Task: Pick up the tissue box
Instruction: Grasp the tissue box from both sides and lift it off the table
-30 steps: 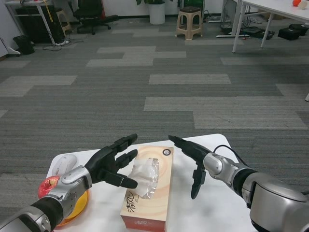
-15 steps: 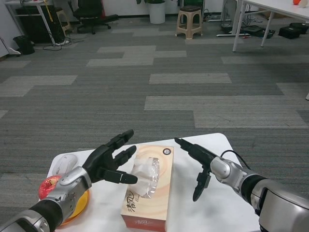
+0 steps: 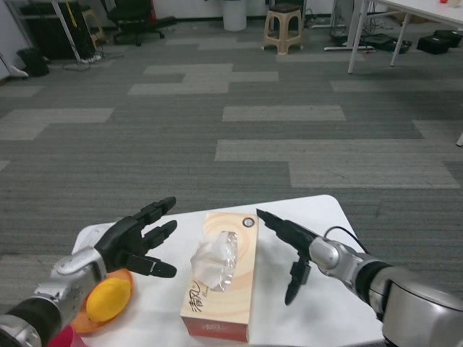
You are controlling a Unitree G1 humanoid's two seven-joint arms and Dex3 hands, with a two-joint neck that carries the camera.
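A tissue box point(image 3: 221, 278) lies lengthwise mid-table, reaching the near edge of the white table point(image 3: 318, 217). The left hand point(image 3: 134, 243) and right hand point(image 3: 289, 242) flank it, fingers spread, apart from it. An orange plate point(image 3: 98, 318) holds a yellow fruit point(image 3: 108, 298) near the left edge.

A large room is shown from above a small white table point(image 3: 322, 303). The floor point(image 3: 217, 130) is covered in grey carpet, striped with darker and lighter rectangular patches. At the far end, a beige plastic stool point(image 3: 283, 27) is placed near the middle. A black office chair point(image 3: 137, 16) is seen at the upper left, beside a dark cabinet point(image 3: 47, 32). White desk legs point(image 3: 354, 43) and black bags point(image 3: 434, 42) are seen at the upper right.
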